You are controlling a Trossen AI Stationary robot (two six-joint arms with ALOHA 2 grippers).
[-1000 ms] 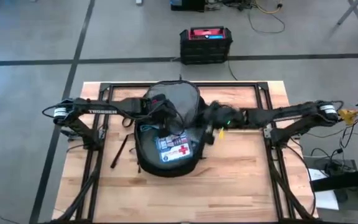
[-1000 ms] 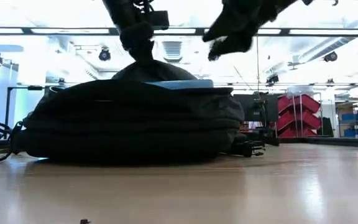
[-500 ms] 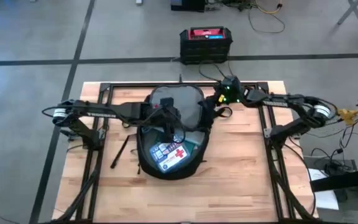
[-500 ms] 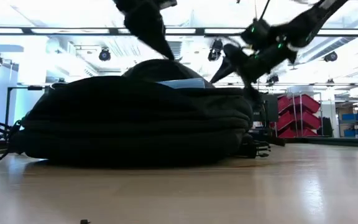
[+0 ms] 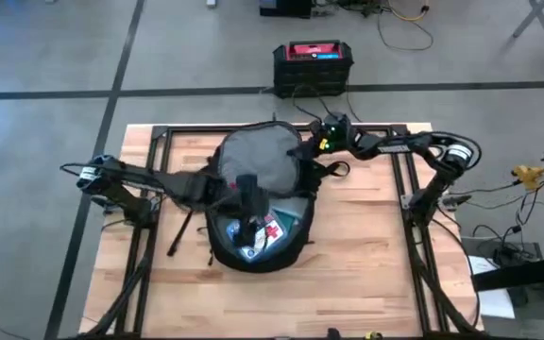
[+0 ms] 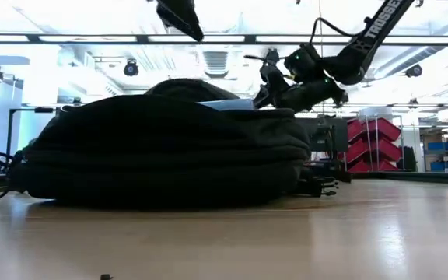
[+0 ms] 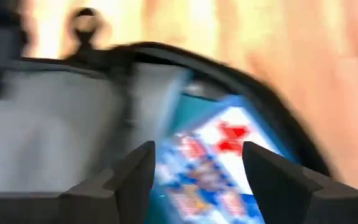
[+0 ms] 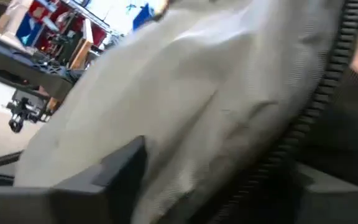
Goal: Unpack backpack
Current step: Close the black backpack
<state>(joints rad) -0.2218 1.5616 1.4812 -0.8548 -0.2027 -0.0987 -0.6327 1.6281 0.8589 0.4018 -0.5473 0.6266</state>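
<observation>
The black backpack (image 5: 217, 247) lies open in the middle of the table, its flap (image 5: 258, 156) laid back toward the far edge with the grey lining up. Inside lies a blue-and-white box with a red cross (image 7: 216, 155). My left gripper (image 5: 245, 225) hovers open over that box, touching nothing. My right gripper (image 5: 313, 144) is at the flap's far right corner, fingers apart, with the flap's zipper edge (image 8: 303, 124) between them. My right gripper comes level from the table's right at the flap's zippered edge (image 8: 272, 155), with grey lining between its two fingers. Whether the fingers touch the cloth, I cannot tell.
A black box with a red top (image 5: 313, 66) stands on the floor beyond the far edge. A loose black strap (image 5: 181, 231) lies left of the backpack, and more straps (image 5: 333, 172) lie to its right. Bare wood (image 5: 376, 255) shows at the near right.
My left gripper has let go of the raised flap and gone toward the near edge, over the open compartment. The flap has fallen back toward the far edge and spread out. My right gripper has swung toward the far edge and then in to the flap's corner.
</observation>
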